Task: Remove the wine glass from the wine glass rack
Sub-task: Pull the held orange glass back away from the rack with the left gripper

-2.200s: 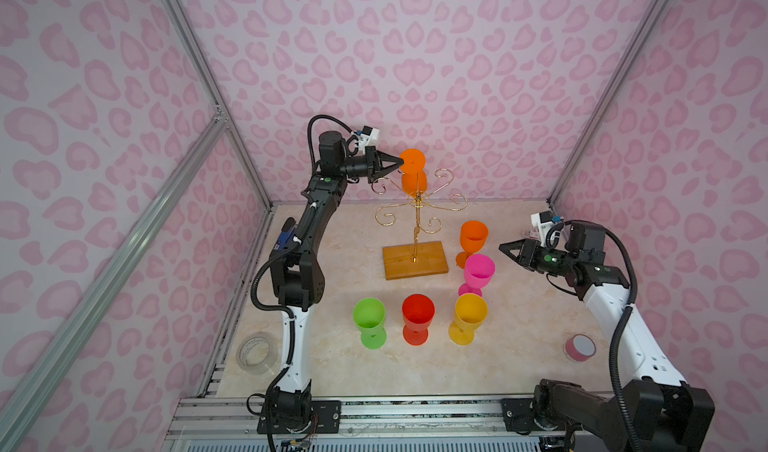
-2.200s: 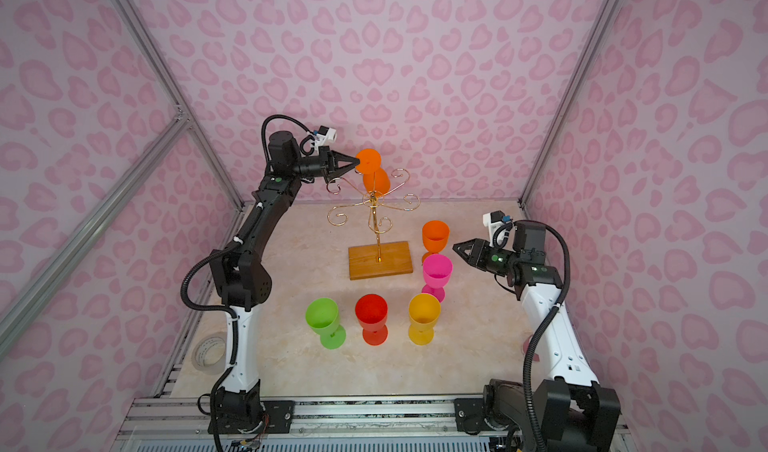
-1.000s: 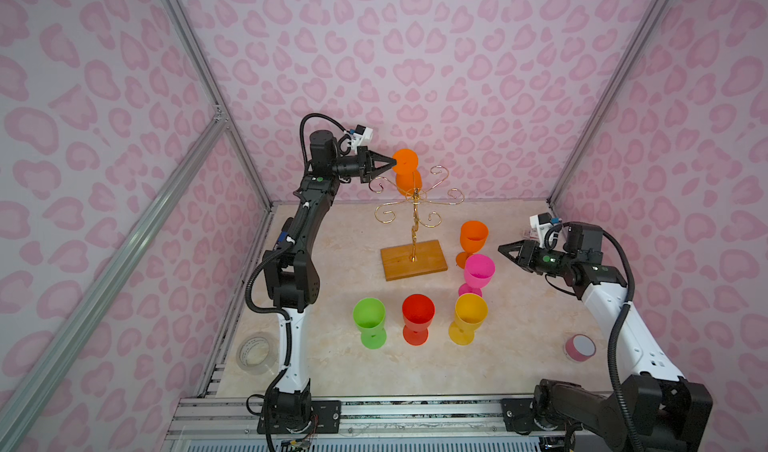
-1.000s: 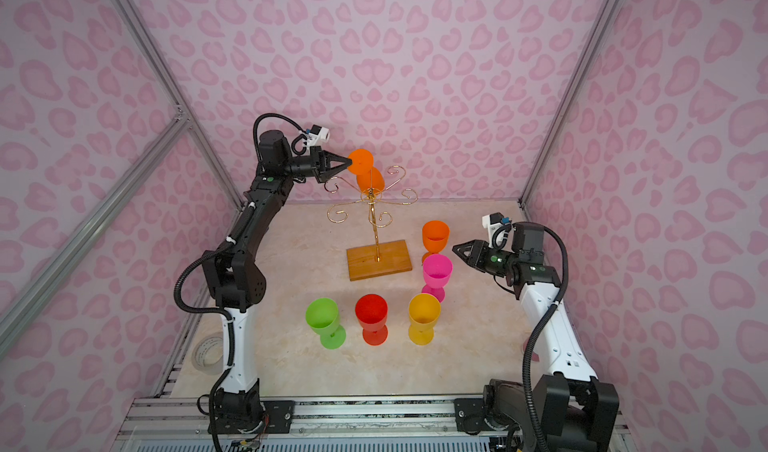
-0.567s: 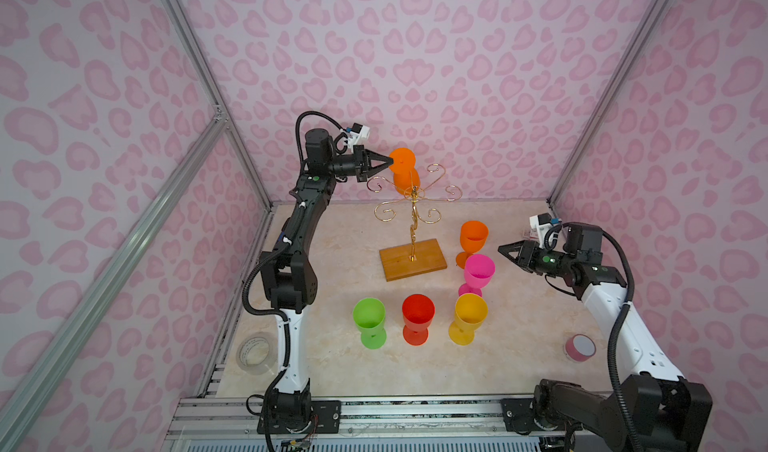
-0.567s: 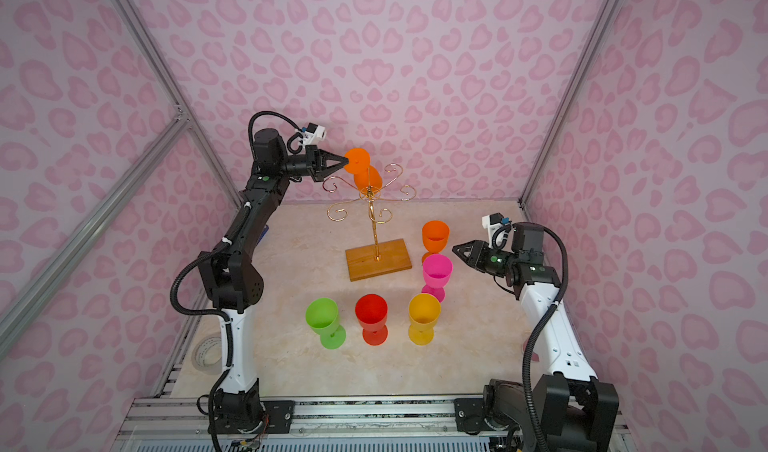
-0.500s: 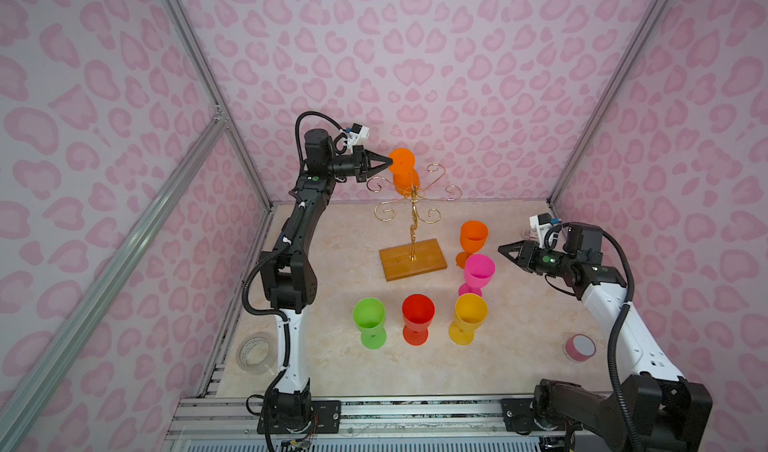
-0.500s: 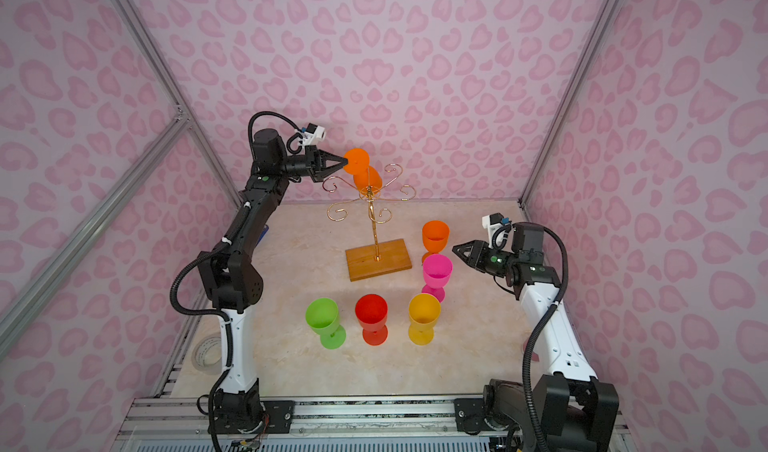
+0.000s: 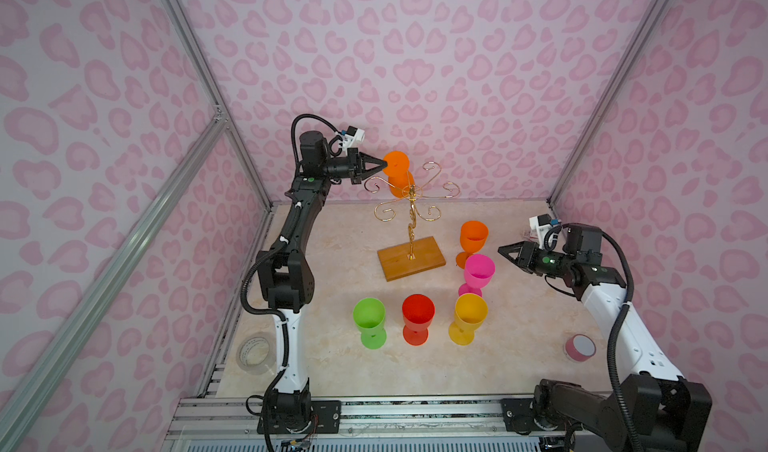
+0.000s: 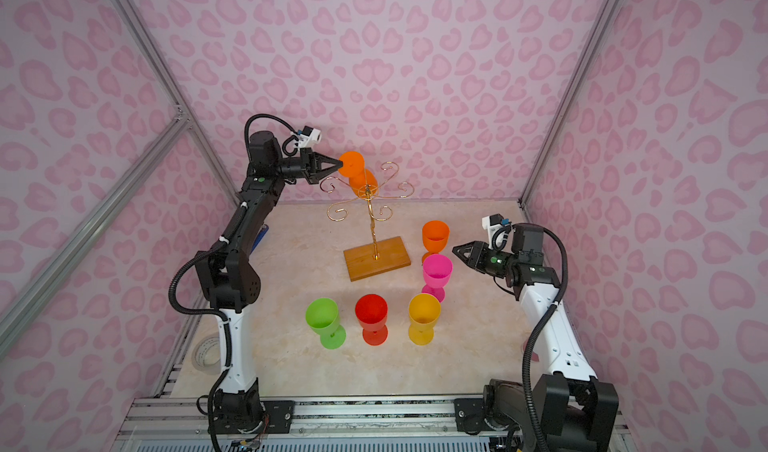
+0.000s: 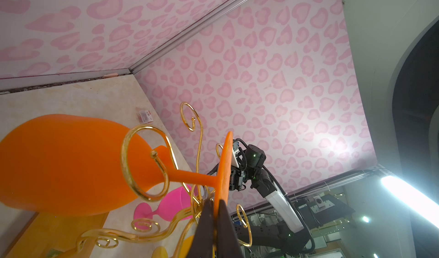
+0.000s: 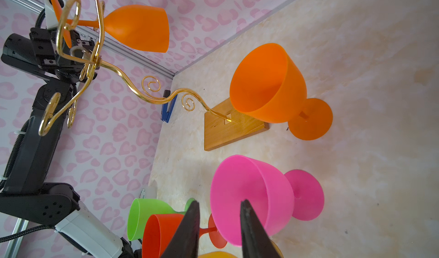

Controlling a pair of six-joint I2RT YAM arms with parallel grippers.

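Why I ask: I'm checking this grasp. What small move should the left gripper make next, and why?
Probably slide the hanging orange wine glass outward, away from the pole of the wine glass rack, holding it level. The left gripper is shut on the glass's foot, yet its stem seems to lie inside a curled arm of that rack, so lifting could snag.

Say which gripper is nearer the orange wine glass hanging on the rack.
Left. The left gripper is shut on the foot of the hanging orange wine glass at the wine glass rack; the right gripper hangs open beside the pink wine glass, far off.
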